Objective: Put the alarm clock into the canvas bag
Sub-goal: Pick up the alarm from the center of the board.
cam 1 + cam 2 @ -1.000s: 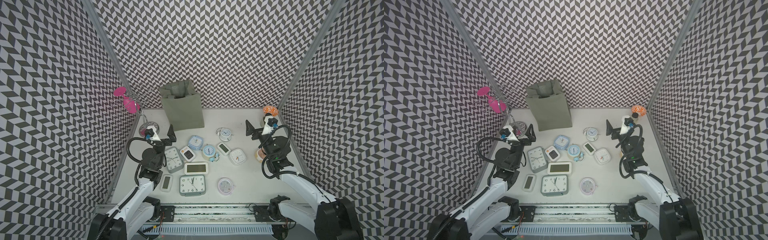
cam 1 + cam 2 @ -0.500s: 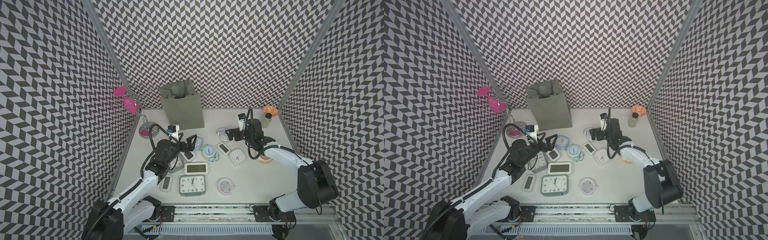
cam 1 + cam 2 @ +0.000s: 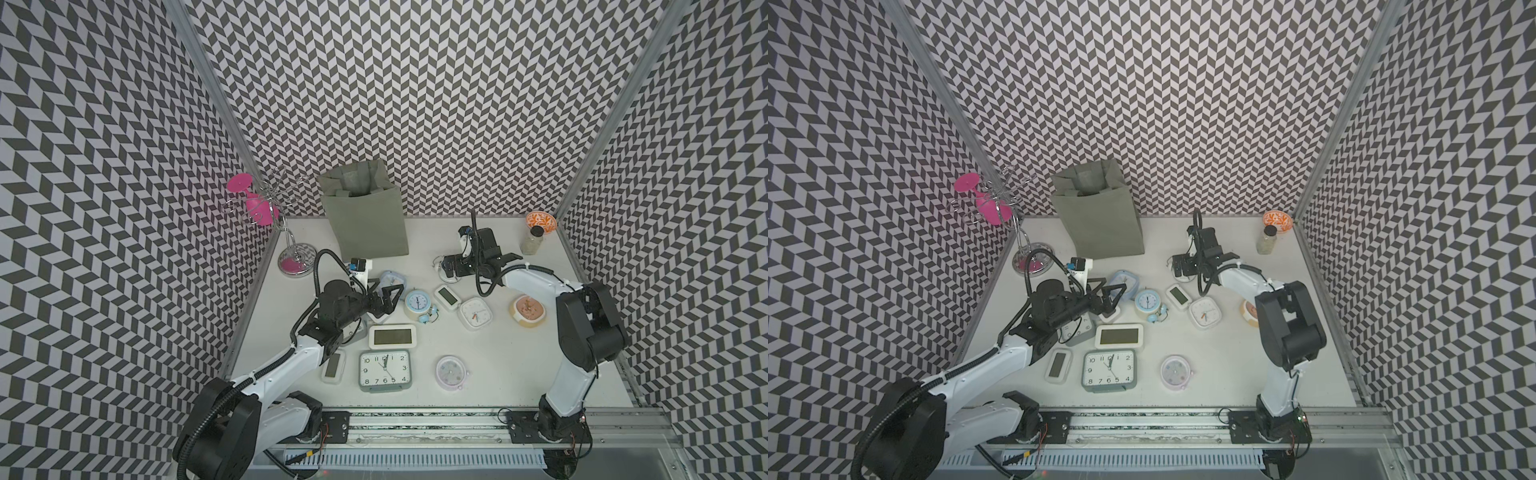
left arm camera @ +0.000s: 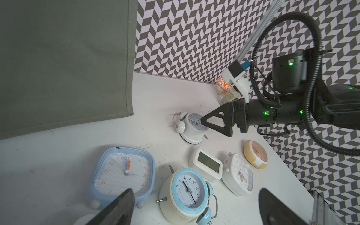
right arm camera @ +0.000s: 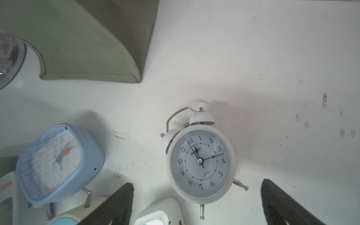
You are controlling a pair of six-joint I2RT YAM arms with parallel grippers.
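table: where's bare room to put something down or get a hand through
Bare: the back strip of table between the canvas bag and the twin-bell clock; the front right, between the pink round clock and the tan round dish. Crowded: the middle cluster around the blue round clock.

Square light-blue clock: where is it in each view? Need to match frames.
Top view: square light-blue clock just in front of the canvas bag.
Top view: same spot, bag behind it.
Left wrist: beside the round blue-rimmed clock, near the bag.
Right wrist: beside the white twin-bell clock, near the bag.
Shared landmark: the bag's bottom corner.
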